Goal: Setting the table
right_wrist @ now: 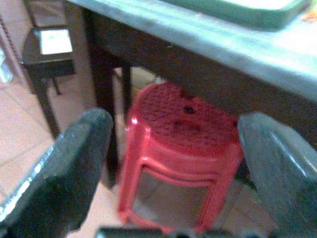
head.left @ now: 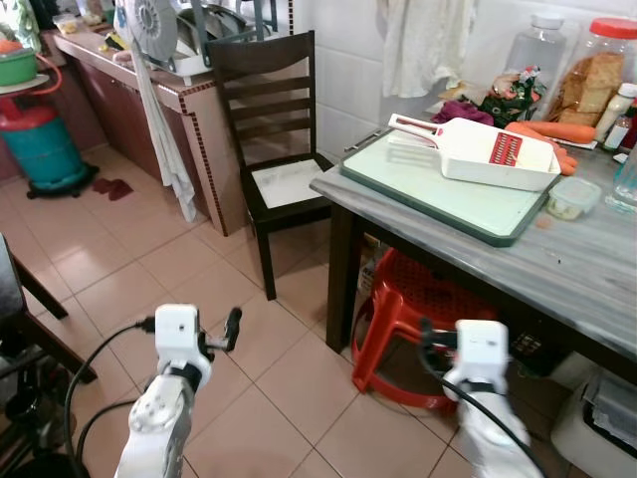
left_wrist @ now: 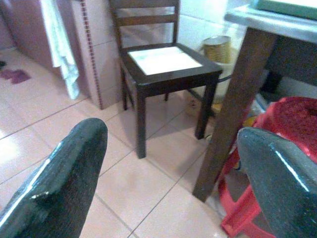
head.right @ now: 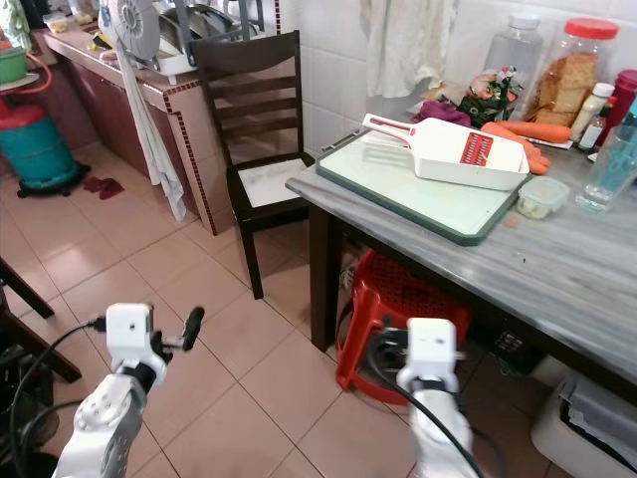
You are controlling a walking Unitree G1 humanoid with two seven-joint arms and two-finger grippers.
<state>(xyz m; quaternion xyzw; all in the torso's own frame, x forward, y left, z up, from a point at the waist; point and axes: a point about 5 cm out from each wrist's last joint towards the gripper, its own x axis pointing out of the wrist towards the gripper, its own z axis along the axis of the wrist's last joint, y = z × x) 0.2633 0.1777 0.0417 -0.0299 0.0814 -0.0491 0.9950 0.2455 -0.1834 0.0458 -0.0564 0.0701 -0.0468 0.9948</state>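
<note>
Tiled kitchen floor (head.left: 149, 269) runs beneath a grey wooden table (head.left: 587, 269) set against the white wall. Dark wooden chair (head.left: 274, 149) stands just beside the table's corner; a red plastic stool (head.left: 398, 319) sits under the table. On the tabletop lies a green-rimmed cutting board (head.left: 438, 184), with a white slicer (head.left: 478, 149) resting on it. Carrots (head.left: 552, 131) lie behind the slicer, a small container (head.left: 572, 196) beside the board. Jars along the wall are somewhat indistinct. Left gripper (left_wrist: 173, 168) is held at about table-top height, fingers spread wide, holding nothing. Right gripper (right_wrist: 173, 163) faces the stool, likewise wide apart and empty.
</note>
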